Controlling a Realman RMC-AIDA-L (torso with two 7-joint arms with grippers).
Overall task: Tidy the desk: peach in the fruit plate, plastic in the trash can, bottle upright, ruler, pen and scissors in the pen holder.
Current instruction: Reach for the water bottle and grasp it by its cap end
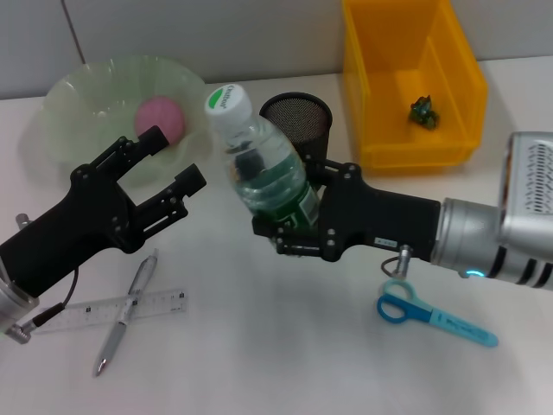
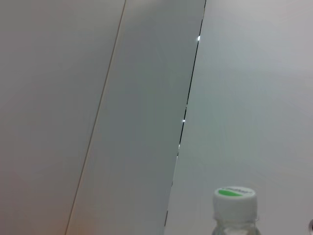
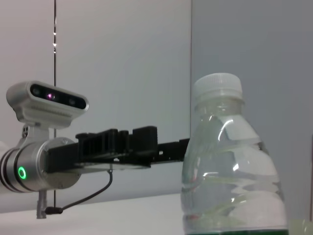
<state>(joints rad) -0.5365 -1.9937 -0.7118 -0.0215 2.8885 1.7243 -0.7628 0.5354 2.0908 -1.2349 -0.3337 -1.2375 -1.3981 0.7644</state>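
Note:
My right gripper [image 1: 289,206] is shut on the clear water bottle [image 1: 263,173], which stands nearly upright with its white, green-topped cap up. The bottle's base is hidden behind the fingers. The bottle shows at the right of the right wrist view [image 3: 230,166], and its cap [image 2: 234,199] shows in the left wrist view. Just left of the bottle my left gripper [image 1: 175,157] hangs open and holds nothing. The pink peach [image 1: 161,118] lies in the pale green fruit plate [image 1: 78,95]. The ruler [image 1: 160,302] and pen [image 1: 143,277] lie crossed at front left. Blue scissors [image 1: 432,316] lie at front right.
The black mesh pen holder [image 1: 296,114] stands right behind the bottle. The yellow bin [image 1: 380,104] at back right holds a crumpled green piece of plastic [image 1: 423,110]. My left arm [image 3: 49,166] with its wrist camera shows in the right wrist view.

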